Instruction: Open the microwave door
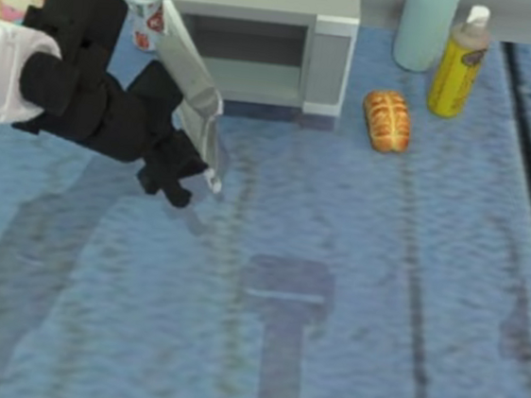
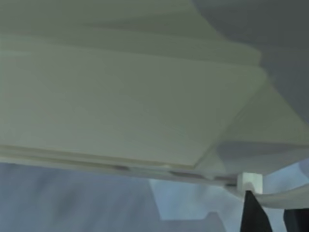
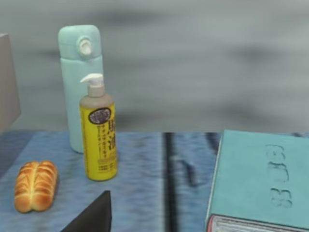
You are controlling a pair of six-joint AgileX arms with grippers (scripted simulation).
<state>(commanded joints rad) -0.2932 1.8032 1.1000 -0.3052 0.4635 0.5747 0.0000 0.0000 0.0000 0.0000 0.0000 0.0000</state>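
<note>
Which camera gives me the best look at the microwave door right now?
The top view: the microwave door stands swung wide, the left gripper at its free edge. The left wrist view shows only a close pale panel; the right wrist view misses it.

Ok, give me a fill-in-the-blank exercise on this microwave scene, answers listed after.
1. The microwave door stands ___, showing the cavity of the microwave.
2. The ___ gripper is at the door's free edge.
3. The bread roll lies on the blue cloth beside a ___ pump bottle.

Missing words: open; left; yellow
</note>
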